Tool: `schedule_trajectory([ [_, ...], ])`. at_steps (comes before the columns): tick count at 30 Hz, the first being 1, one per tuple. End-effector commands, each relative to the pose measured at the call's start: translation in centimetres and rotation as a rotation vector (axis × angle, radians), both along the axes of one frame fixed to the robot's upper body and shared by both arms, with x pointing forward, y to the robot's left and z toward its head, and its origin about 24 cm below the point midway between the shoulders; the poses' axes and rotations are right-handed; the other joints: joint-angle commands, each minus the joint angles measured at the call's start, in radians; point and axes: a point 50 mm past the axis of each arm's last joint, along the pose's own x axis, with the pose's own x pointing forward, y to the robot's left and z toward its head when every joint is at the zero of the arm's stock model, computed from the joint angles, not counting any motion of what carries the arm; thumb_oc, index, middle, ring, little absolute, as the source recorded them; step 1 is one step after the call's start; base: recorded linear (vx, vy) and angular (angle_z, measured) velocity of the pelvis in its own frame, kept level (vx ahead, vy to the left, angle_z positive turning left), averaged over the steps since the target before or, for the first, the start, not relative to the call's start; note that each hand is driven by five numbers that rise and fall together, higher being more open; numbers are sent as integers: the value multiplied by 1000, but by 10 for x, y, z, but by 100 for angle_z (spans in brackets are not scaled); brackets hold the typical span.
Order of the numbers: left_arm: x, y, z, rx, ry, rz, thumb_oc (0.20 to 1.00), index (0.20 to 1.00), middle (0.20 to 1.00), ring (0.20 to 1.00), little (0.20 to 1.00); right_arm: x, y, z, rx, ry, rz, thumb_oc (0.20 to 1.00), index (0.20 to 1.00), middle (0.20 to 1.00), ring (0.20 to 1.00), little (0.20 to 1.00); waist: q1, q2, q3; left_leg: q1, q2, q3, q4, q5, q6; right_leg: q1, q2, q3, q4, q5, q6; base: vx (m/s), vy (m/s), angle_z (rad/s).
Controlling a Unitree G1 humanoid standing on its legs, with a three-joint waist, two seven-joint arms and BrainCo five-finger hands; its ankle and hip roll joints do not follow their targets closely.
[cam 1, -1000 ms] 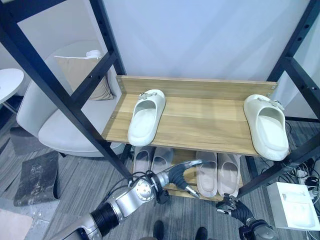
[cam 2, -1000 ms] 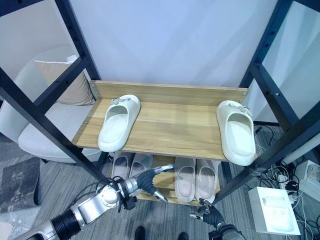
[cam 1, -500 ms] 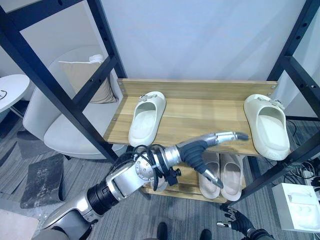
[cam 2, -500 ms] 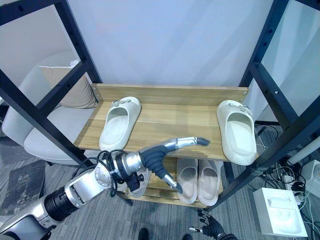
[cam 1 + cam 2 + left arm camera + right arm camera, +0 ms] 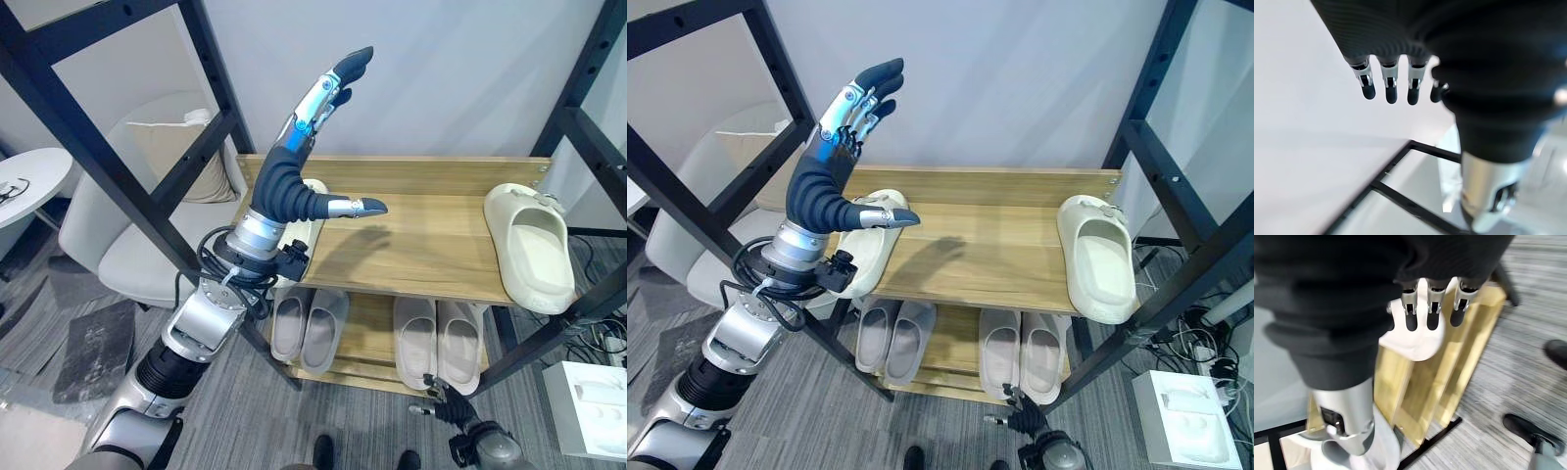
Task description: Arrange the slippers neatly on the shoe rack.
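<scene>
slippers: two cream slippers are sitting on the top shelf [image 5: 411, 245], the left slipper [image 5: 865, 257] near the left edge and partly behind the arm, the right slipper [image 5: 532, 245] at the far right edge, well apart; neither is being held
lower shelf: two pale pairs [image 5: 370, 333] are lying side by side, toes inward
left hand [image 5: 294, 181]: half a second ago reaching low along the shelf's front edge, now rising high over the left slipper, fingers straight, thumb out, empty
meaning: probably lining up a grasp on the left slipper; pairing not started
right hand [image 5: 446, 409]: hanging low near the floor, fingers relaxed, empty
materials: slippers are looking like smooth moulded foam, rounded; shelf is wood-grain board in a black metal frame [image 5: 118, 186]
surroundings: pale armchair [image 5: 127, 245] with cushion sitting left of the rack
</scene>
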Motion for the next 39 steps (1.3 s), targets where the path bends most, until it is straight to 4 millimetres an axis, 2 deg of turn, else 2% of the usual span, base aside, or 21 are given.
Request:
schedule_trajectory([
  [1, 7, 16, 14, 30, -124, 174, 1000, 1000, 1000, 1000, 1000, 48, 18, 23, 31, -191, -38, 1000, 1000, 1000, 1000, 1000, 42, -58, 2, 51, -30, -9, -8, -71, -36, 39, -54, -31, 0, -33, 74, 27, -5, 25],
  [2, 15, 32, 9, 124, -141, 334, 1000, 1000, 1000, 1000, 1000, 39, 11, 26, 28, -177, -25, 1000, 1000, 1000, 1000, 1000, 35, -63, 6, 56, -26, -5, -8, -79, -37, 41, -50, -25, 0, -39, 73, 42, 13, 15],
  [3, 29, 33, 9, 220, -220, 461, 1000, 1000, 1000, 1000, 1000, 10, -7, 10, -102, -116, 15, 1000, 1000, 1000, 1000, 1000, 18, -54, 3, 59, -25, 4, -8, -82, -33, 38, -48, -20, 0, -36, 76, 22, 16, 7],
  [4, 30, 32, 9, 220, -224, 461, 1000, 1000, 1000, 1000, 1000, 11, -6, 10, -101, -120, 14, 1000, 1000, 1000, 1000, 1000, 19, -56, 3, 56, -26, 3, -8, -78, -31, 35, -50, -21, 0, -33, 76, 0, 0, 0],
  [5, 31, 32, 17, 274, -257, 497, 1000, 1000, 1000, 1000, 1000, 31, 2, 14, -8, -119, -70, 1000, 1000, 1000, 1000, 1000, 22, -58, 0, 56, -26, 0, -8, -78, -32, 37, -50, -23, 0, -34, 76, 11, 6, 5],
  [6, 29, 39, 10, 381, -327, 594, 1000, 1000, 1000, 1000, 1000, 42, 15, 21, 32, -173, -47, 1000, 1000, 1000, 1000, 1000, 37, -58, 0, 59, -25, -6, -8, -81, -31, 39, -47, -22, 0, -38, 74, 26, -1, -9],
  [8, 33, 38, 8, 418, -355, 639, 1000, 1000, 1000, 1000, 1000, 40, 19, 18, 40, -158, -37, 1000, 1000, 1000, 1000, 1000, 35, -60, -2, 57, -26, -4, -8, -81, -30, 36, -47, -21, 0, -38, 75, 13, 2, -9],
  [11, 56, 41, 5, 585, -395, 793, 1000, 1000, 1000, 1000, 1000, 51, 31, 28, 76, -213, -1, 1000, 1000, 1000, 1000, 1000, 19, -59, 1, 59, -26, 6, -8, -85, -27, 29, -44, -6, 0, -36, 76, 11, 15, 4],
  [17, 69, 48, -4, 703, -391, 874, 1000, 1000, 1000, 1000, 1000, 53, 37, 34, 111, -240, 12, 1000, 1000, 1000, 1000, 1000, 4, -60, 4, 56, -25, 14, -8, -87, -24, 22, -43, 5, 0, -34, 77, 10, 6, -9],
  [19, 73, 51, -13, 751, -362, 899, 1000, 1000, 1000, 1000, 1000, 53, 39, 35, 121, -248, 14, 1000, 1000, 1000, 1000, 1000, -4, -60, 5, 56, -25, 19, -8, -88, -21, 17, -42, 10, 0, -34, 76, 8, 8, -2],
  [32, 88, 68, -45, 983, -270, 947, 1000, 1000, 1000, 1000, 1000, 55, 34, 43, 133, -286, 16, 1000, 1000, 1000, 1000, 1000, -23, -64, 13, 59, -27, 33, -8, -95, -15, 10, -39, 27, 0, -34, 78, 4, 3, -4],
  [39, 107, 74, -57, 1094, -205, 995, 1000, 1000, 1000, 1000, 1000, 59, 35, 49, 138, -308, 35, 1000, 1000, 1000, 1000, 1000, -46, -67, 22, 54, -26, 42, -8, -97, -12, -3, -38, 39, 0, -28, 81, 0, 0, 0],
])
